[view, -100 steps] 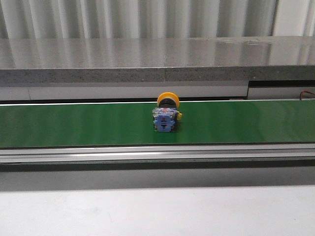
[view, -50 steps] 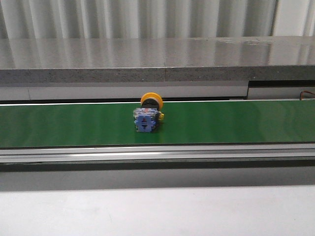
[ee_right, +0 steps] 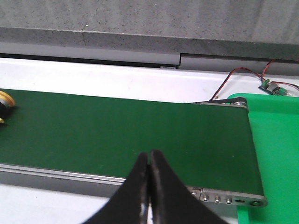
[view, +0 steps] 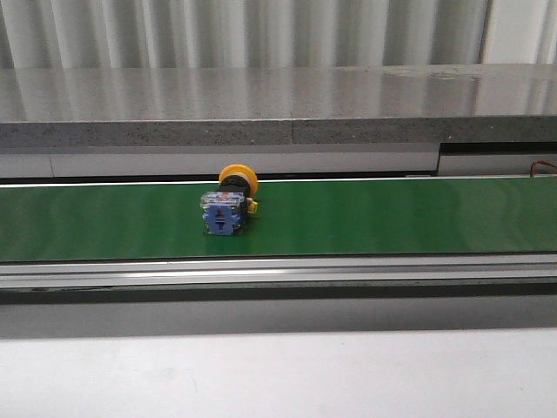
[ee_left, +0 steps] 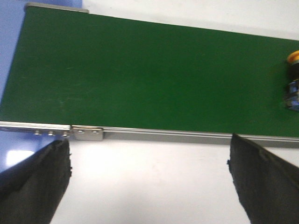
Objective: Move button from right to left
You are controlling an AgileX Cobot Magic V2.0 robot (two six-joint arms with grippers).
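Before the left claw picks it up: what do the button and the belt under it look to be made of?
Button: likely moulded plastic, with a glossy yellow cap, black collar and blue-grey block; small bright spots on the block look like metal. Belt: smooth matte green sheet, probably rubber or PVC, showing only soft glare, edged by a brushed metal rail.

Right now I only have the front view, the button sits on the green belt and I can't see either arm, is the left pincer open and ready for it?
Observer: Yes. The left pincer is open, fingers spread wide, on the near side of the belt.
Operator: Is the button in its camera yet?
Observer: Just barely; the button shows at the edge of the left wrist view, well off from the gap between the fingers.
Operator: And the right pincer?
Observer: The right pincer is shut, fingertips pressed together, holding nothing.
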